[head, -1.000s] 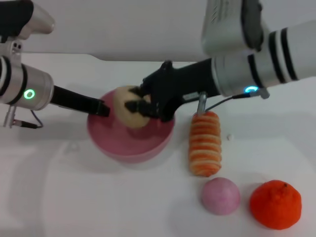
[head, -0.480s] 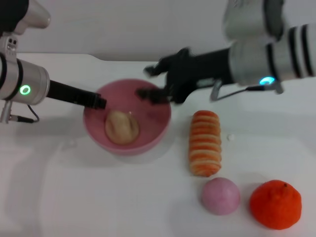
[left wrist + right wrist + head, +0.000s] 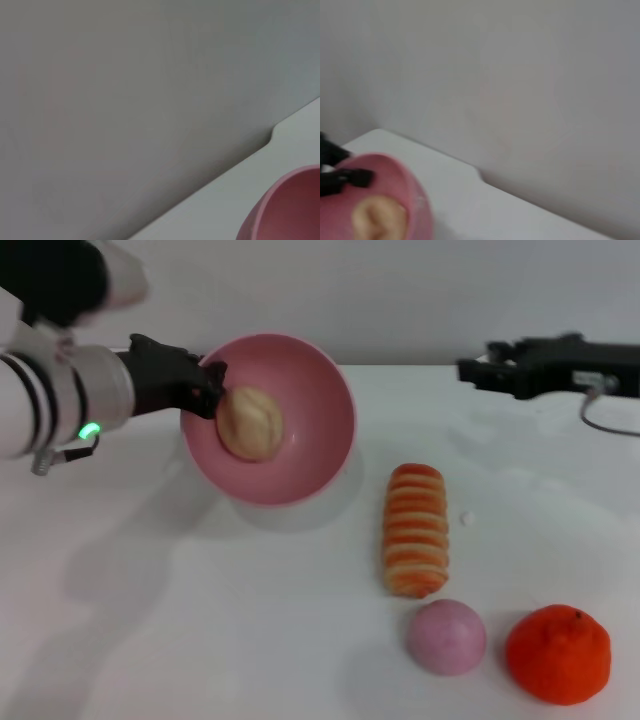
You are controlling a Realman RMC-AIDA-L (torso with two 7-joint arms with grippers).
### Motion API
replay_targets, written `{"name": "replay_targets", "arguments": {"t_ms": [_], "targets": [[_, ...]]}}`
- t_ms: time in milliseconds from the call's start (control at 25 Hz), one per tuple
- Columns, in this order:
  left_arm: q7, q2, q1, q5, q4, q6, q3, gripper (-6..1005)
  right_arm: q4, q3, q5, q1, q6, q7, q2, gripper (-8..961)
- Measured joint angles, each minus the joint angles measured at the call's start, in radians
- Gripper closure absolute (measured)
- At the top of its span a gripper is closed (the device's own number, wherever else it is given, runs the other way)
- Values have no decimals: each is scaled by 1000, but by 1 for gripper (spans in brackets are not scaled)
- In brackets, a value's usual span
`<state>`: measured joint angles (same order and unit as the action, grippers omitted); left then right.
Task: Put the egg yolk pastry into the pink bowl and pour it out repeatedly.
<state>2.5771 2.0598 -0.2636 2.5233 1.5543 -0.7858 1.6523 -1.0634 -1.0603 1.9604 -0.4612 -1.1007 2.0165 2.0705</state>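
Left gripper (image 3: 205,390) at tilted, raised pink bowl (image 3: 300,455) rim.

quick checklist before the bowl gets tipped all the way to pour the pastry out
1. left gripper clamped on the pink bowl rim: ok.
2. egg yolk pastry inside the tilted bowl: ok.
3. right gripper off at the far right, away from the bowl: ok.
4. Bare table below the bowl's mouth for landing: ok.
5. striped bread roll out of the pastry's rolling path: cannot tell.

Pink bowl (image 3: 300,455), beige pastry (image 3: 250,424), orange-striped roll (image 3: 416,530)
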Motion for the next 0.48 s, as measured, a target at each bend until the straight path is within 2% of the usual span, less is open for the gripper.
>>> {"name": "replay_targets", "arguments": {"t_ms": [80, 120, 160, 280, 480], "targets": [[1, 2, 21, 83, -11, 101, 72, 1000, 21, 23, 0, 5, 0, -5, -1, 407], [6, 4, 37, 162, -41, 219, 139, 1001, 56, 61, 0, 11, 1, -21, -1, 407], [6, 4, 37, 162, -41, 219, 139, 1001, 56, 61, 0, 11, 1, -21, -1, 407], [4, 6, 55, 232, -123, 428, 214, 1000, 99, 97, 0, 12, 4, -33, 1, 407], [-10, 7, 57, 317, -249, 719, 279, 999, 126, 110, 0, 10, 20, -35, 0, 408]]}}
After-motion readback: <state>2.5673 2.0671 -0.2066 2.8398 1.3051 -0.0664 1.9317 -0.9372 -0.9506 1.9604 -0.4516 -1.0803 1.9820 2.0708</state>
